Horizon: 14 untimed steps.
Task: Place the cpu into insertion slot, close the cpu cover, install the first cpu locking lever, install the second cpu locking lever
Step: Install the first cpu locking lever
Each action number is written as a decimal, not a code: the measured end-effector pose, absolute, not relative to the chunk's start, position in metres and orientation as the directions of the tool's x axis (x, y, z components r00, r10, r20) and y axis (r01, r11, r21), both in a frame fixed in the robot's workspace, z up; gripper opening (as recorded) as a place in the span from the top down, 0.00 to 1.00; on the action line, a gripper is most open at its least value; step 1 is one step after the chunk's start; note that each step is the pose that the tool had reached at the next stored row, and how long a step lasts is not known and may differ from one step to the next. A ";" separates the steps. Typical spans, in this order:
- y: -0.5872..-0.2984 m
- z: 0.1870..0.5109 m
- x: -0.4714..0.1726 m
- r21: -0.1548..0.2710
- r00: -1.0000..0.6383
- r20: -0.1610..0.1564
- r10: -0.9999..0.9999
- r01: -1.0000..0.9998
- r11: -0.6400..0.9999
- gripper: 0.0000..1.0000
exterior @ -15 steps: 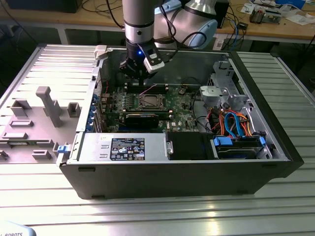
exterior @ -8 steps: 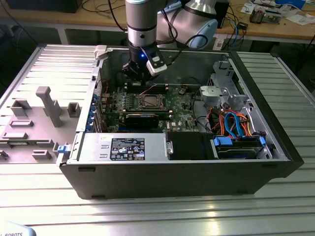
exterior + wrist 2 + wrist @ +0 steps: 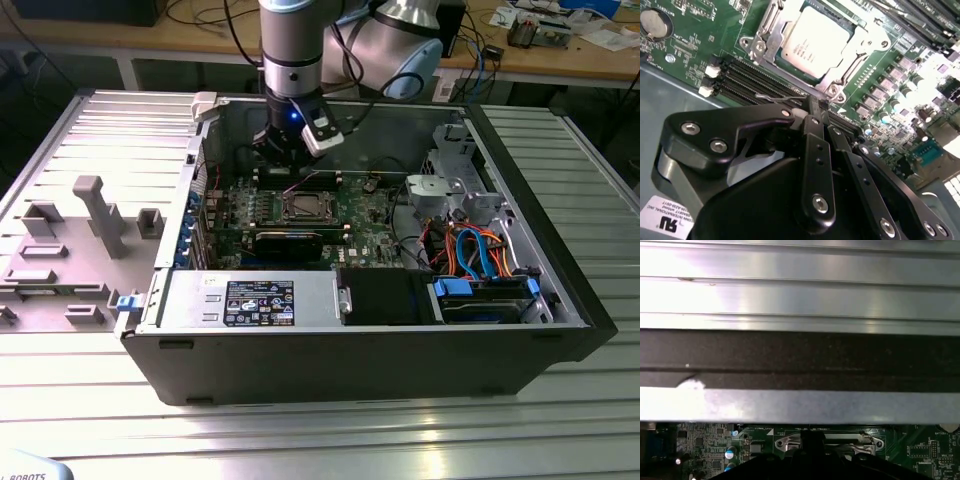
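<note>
The cpu (image 3: 812, 42), a pale silver square, lies flat in the insertion slot (image 3: 305, 207) on the green motherboard. The cpu cover (image 3: 867, 42), a shiny metal frame, lies down around the chip. A thin wire locking lever (image 3: 777, 99) runs along the socket's edge up to my fingertips. My gripper (image 3: 815, 106) has its black fingers (image 3: 816, 150) drawn together and is shut; I cannot tell whether the wire is clamped. In the exterior view the gripper (image 3: 290, 150) hangs just behind the socket, inside the open computer case. The first wrist view shows the socket's edge (image 3: 825, 441).
Black memory slots (image 3: 740, 80) lie between gripper and socket. A coin battery (image 3: 655, 22) sits on the board. The case wall (image 3: 800, 350) stands close behind the arm. A drive cage with blue and orange cables (image 3: 480, 250) and a power supply (image 3: 250, 300) crowd the case's front.
</note>
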<state>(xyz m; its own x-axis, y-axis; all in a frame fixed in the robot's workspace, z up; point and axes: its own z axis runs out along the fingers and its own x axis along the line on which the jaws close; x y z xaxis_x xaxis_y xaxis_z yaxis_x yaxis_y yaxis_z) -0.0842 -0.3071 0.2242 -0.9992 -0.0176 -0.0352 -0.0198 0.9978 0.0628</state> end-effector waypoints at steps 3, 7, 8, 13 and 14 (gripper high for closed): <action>-0.306 0.224 -0.082 0.058 -0.999 -0.035 -0.018 -0.020 0.998 0.89; -0.306 0.224 -0.076 0.057 -0.999 -0.035 -0.018 -0.020 0.998 0.89; -0.306 0.224 -0.075 0.057 -0.999 -0.035 -0.018 -0.020 0.998 0.89; -0.305 0.223 -0.072 0.056 -0.999 -0.035 -0.018 -0.020 0.998 0.89; -0.305 0.223 -0.071 0.056 -0.999 -0.035 -0.018 -0.020 0.998 0.89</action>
